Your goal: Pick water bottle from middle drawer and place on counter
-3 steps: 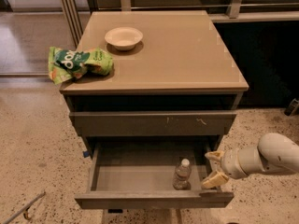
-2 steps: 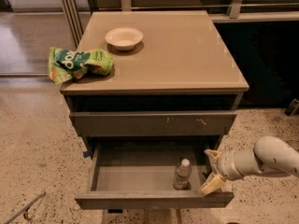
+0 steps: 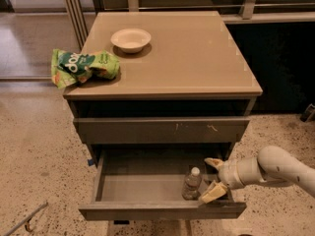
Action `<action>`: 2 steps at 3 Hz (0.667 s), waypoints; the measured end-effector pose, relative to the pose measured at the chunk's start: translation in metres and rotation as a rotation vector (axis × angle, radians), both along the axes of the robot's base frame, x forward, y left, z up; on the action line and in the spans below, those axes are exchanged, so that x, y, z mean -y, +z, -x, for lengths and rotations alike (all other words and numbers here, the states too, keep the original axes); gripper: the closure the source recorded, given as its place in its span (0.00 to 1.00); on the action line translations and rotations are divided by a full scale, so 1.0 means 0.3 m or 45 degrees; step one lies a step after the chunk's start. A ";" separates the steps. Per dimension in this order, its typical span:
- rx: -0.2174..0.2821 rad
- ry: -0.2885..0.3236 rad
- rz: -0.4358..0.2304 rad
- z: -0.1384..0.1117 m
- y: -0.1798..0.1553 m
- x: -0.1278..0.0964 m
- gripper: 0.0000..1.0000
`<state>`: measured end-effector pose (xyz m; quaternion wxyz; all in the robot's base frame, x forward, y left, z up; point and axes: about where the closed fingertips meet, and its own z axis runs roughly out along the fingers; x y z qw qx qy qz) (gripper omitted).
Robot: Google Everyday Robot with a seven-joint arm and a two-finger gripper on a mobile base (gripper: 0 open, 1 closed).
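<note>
The water bottle (image 3: pixel 191 183), clear with a white cap, stands upright inside the open middle drawer (image 3: pixel 147 188), near its front right corner. My gripper (image 3: pixel 212 178) reaches in from the right on a white arm and is open, its pale fingers (image 3: pixel 212 193) spread just to the right of the bottle, not around it. The tan counter (image 3: pixel 192 58) tops the cabinet above.
A white bowl (image 3: pixel 131 39) sits at the back left of the counter. A green snack bag (image 3: pixel 83 66) lies on the counter's left edge. A closed drawer front with pale scratch marks (image 3: pixel 162 130) is above the open drawer. Speckled floor surrounds the cabinet.
My gripper has moved slightly left, closer to the bottle. The bottle has not moved.
</note>
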<state>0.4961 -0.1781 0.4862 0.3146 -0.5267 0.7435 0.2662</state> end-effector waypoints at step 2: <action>0.011 0.089 -0.085 -0.019 -0.023 -0.140 0.16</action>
